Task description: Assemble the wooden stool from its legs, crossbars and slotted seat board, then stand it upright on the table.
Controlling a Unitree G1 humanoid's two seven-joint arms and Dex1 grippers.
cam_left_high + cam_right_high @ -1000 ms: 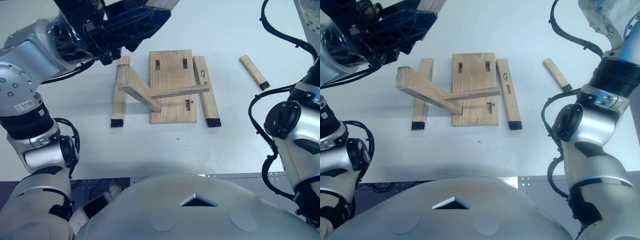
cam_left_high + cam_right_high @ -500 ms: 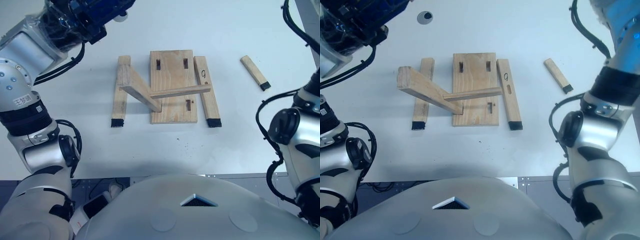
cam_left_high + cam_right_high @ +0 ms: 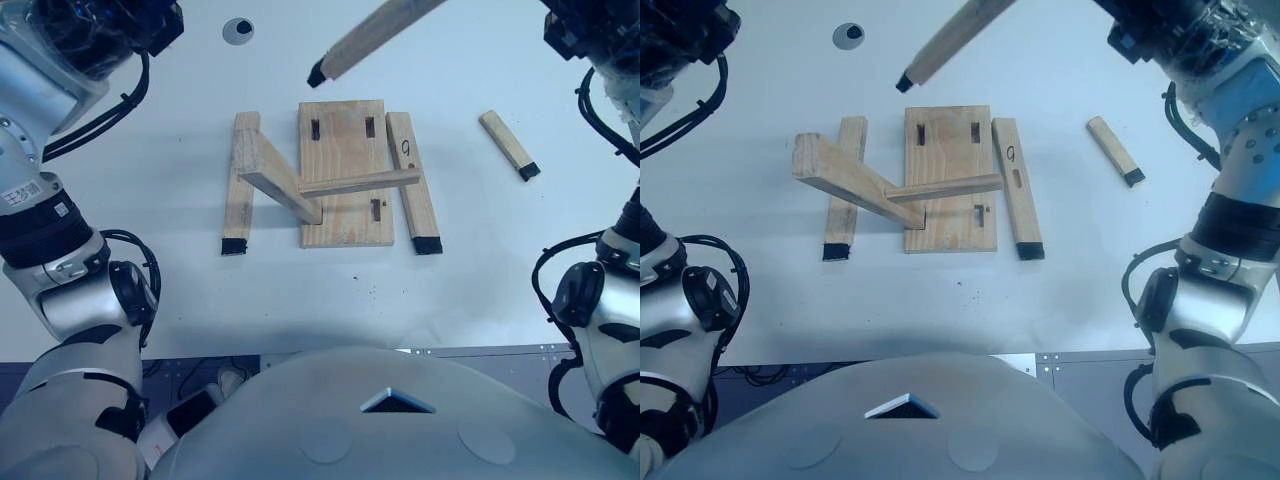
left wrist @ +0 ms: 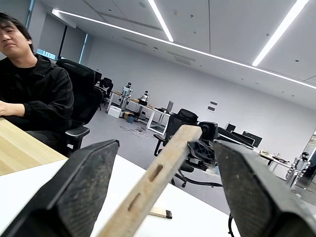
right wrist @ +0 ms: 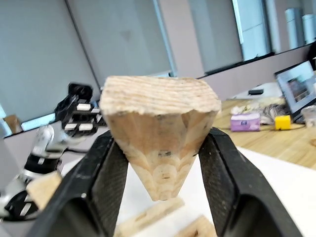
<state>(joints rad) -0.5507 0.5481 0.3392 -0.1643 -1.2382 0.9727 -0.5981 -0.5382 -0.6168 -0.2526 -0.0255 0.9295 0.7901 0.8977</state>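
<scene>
On the left, the left gripper (image 4: 165, 146) is raised above the table's (image 3: 500, 260) far left corner. Its fingers (image 4: 74, 197) are spread wide with nothing between them.

A wide band of tabletop lies between the parts and the near edge, and a narrower one lies behind them, where a round disc (image 3: 238, 30) sits.

- **Flat leg** (image 3: 238, 205): lies with its long axis running near to far and its black tip toward the near edge.
- **Tilted leg** (image 3: 272, 178): rises just beside the flat leg, its low end touching the seat board (image 3: 345, 150) at the board's left side.
- **Crossbar** (image 3: 365, 182): runs rightward from the tilted leg across the board.
- **Marked leg** (image 3: 415, 205): lies just beside the board's right edge, parallel to the flat leg (black tip also nearward).
- **Short piece** (image 3: 508, 145): lies well apart to the right, angled.

Above the board's far edge hangs the held leg (image 3: 370, 38). Its long axis is slanted, with the black tip low and to the left and the other end high and to the right. The right gripper (image 5: 159, 143) pinches that upper end tightly between both fingers.
</scene>
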